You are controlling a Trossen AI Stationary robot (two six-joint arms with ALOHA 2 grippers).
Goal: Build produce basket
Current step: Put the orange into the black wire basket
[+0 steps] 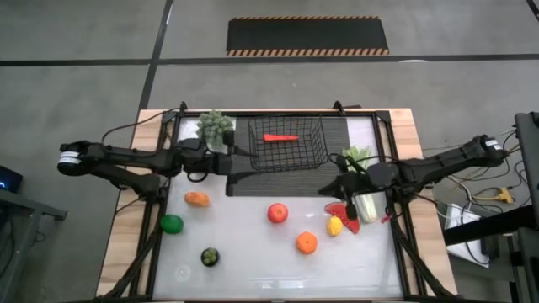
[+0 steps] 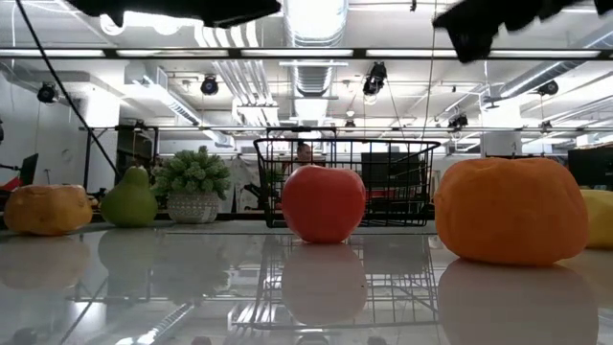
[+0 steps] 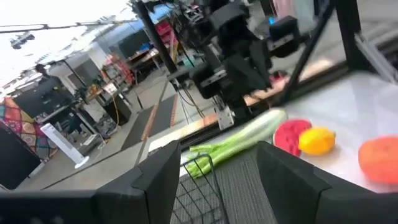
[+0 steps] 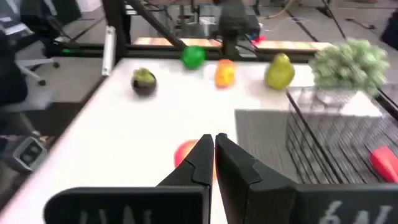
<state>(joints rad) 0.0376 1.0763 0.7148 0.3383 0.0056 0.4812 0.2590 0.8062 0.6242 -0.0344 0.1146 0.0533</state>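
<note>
The black wire basket (image 1: 286, 145) stands on a dark ribbed mat at the table's far middle, with the carrot (image 1: 280, 137) lying inside. My left gripper (image 1: 238, 165) hovers open by the basket's left near corner; in its wrist view the open fingers (image 3: 217, 183) frame the basket's rim. My right gripper (image 1: 326, 188) is shut, above the mat's right near corner, and points toward the red apple (image 4: 185, 151). The celery (image 1: 364, 192) lies under my right arm, next to the watermelon slice (image 1: 345, 212) and the lemon (image 1: 335, 225).
Loose on the white table are the red apple (image 1: 278, 213), the orange (image 1: 306, 242), a dark round fruit (image 1: 210, 257), a lime (image 1: 172, 223) and a yellow-orange fruit (image 1: 197, 199). A potted plant (image 1: 215, 126) stands left of the basket, a green pear (image 4: 280, 71) beside it.
</note>
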